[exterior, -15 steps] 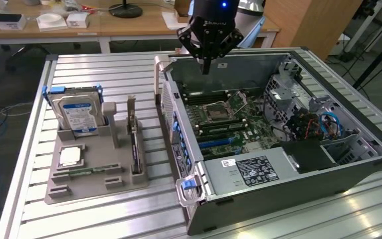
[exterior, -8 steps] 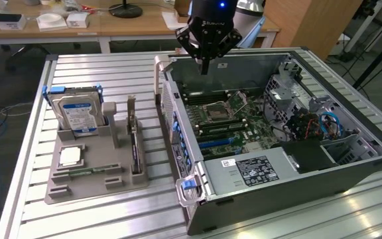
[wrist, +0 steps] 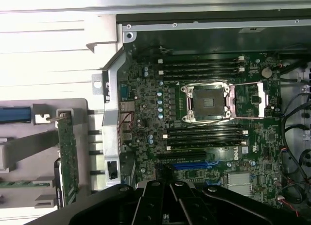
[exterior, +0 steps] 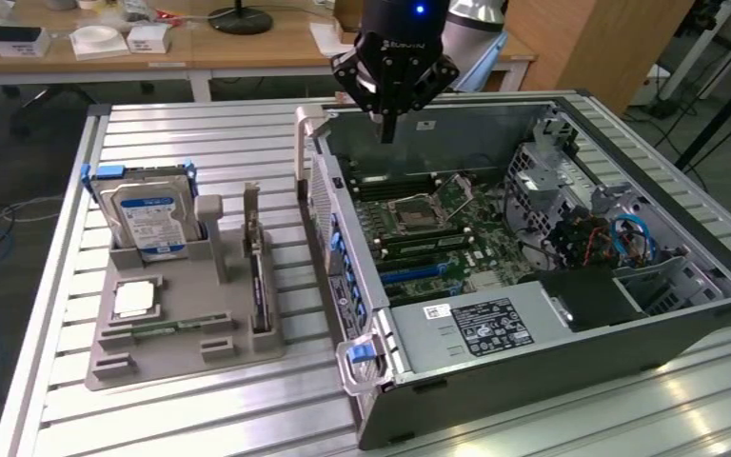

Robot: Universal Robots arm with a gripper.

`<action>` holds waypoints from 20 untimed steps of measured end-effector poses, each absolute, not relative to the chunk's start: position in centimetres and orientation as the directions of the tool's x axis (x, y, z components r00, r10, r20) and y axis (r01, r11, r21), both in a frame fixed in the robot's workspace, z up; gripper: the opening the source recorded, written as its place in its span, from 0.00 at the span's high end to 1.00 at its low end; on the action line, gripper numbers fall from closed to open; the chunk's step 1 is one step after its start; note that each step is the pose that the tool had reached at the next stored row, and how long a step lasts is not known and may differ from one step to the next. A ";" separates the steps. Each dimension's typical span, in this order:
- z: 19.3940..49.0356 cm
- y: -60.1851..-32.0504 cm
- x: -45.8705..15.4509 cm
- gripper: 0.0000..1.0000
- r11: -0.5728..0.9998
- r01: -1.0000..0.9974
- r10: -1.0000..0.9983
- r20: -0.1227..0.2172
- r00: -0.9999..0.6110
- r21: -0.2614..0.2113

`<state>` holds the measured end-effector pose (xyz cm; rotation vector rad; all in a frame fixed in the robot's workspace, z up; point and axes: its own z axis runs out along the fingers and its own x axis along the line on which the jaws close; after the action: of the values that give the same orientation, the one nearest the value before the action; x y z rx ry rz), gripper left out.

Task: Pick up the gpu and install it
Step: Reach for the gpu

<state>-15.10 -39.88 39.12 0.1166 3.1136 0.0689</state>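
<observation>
**Card waits in its rack.** The black robot gripper (exterior: pixel 388 126) hangs above the far end of the open dark-grey tower computer case (exterior: pixel 569 376). The case lies on its side on the slatted aluminium table (exterior: pixel 187 143), so its green motherboard (exterior: pixel 467 238) faces up for access. The fingers look pressed together and carry nothing, though the exterior view shows them as little more than one dark point.

The gpu (exterior: pixel 258 276) — a thin green circuit-board card with a silver metal bracket at one end — has not been picked up. It stands on edge in a slot of the grey plastic parts holder (exterior: pixel 182 362), on the exterior view's left of the case and well apart from the gripper. Upright like this, its top edge is presumably free for a pinch from above.

The boxy silver hard drive with a blue-white label (exterior: pixel 149 219) is propped in its own slot of the holder. On the motherboard, the long blue expansion slot (wrist: pixel 194 164) sits unoccupied — nothing is installed yet.
</observation>
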 end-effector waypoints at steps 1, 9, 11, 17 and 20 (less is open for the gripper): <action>39.1 -39.9 -15.2 0.89 0.996 0.074 0.075 -0.023 -0.997 0.045; 39.1 -39.9 -15.6 0.89 0.996 0.074 0.075 -0.023 -0.997 0.045; 39.1 -39.9 -15.8 0.89 0.996 0.074 0.075 -0.023 -0.997 0.045; 39.1 -39.9 -16.1 0.89 0.996 0.074 0.075 -0.023 -0.997 0.045; 39.0 -39.9 -16.3 0.89 0.996 0.074 0.075 -0.023 -0.997 0.045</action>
<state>-16.30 -39.88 39.05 0.1166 3.1136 0.0688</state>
